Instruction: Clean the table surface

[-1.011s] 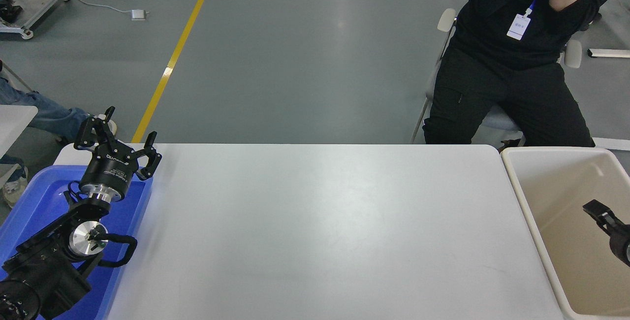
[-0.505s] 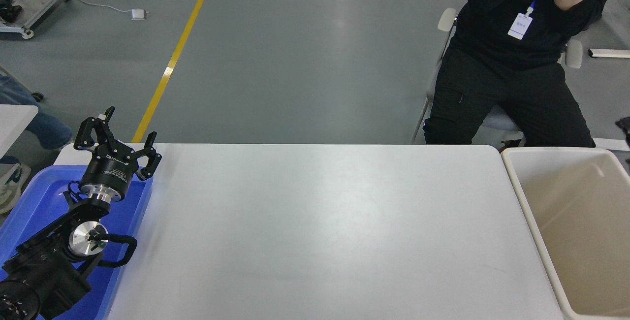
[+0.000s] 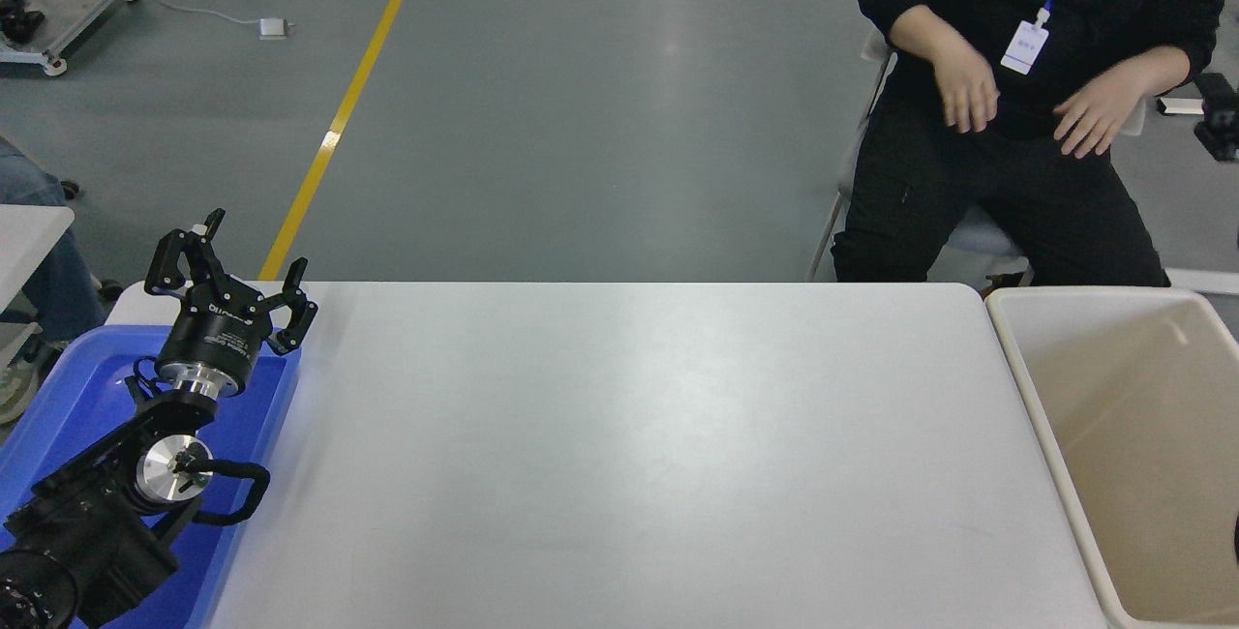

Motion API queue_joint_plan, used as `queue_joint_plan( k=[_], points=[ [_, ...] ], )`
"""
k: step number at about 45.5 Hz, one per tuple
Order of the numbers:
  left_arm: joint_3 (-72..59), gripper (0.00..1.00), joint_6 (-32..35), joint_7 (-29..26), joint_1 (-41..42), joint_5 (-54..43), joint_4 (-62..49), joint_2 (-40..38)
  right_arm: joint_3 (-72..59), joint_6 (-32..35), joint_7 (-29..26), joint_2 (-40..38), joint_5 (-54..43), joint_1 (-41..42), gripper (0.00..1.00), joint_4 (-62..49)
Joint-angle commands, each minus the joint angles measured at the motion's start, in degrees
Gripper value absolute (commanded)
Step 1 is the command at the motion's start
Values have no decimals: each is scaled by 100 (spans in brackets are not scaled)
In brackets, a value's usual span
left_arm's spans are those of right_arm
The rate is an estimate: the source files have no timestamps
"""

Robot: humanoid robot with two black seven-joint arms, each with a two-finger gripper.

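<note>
The table surface (image 3: 629, 445) is a wide white top with nothing lying on it. My left gripper (image 3: 244, 261) is parked at the lower left over the blue tray, its fingers spread open and holding nothing. A black piece of my right gripper (image 3: 1220, 116) shows at the right edge, raised high beyond the table's far side and well above the beige bin. Its fingers are cut off by the picture's edge.
A blue tray (image 3: 73, 387) lies at the table's left end under my left arm. A beige bin (image 3: 1113, 397) stands at the right end. A person in black (image 3: 1007, 155) sits behind the far right corner, hands lowered in front of them.
My right gripper rose out of the beige bin and up along the right edge. The person brought both raised arms down. The left arm stayed still.
</note>
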Motion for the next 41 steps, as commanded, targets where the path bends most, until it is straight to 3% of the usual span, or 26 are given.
queue_joint_plan(
  k=[1,11,41],
  points=[
    [0,100,0,0,0,0,0,1,1418,12,0,113,0,-204,98,1368],
    [0,100,0,0,0,0,0,1,1462,117,44,386,-9,-942,98,1536],
    [0,100,0,0,0,0,0,-7,1488,188,861,1476,-80,-2964,98,1457]
  ],
)
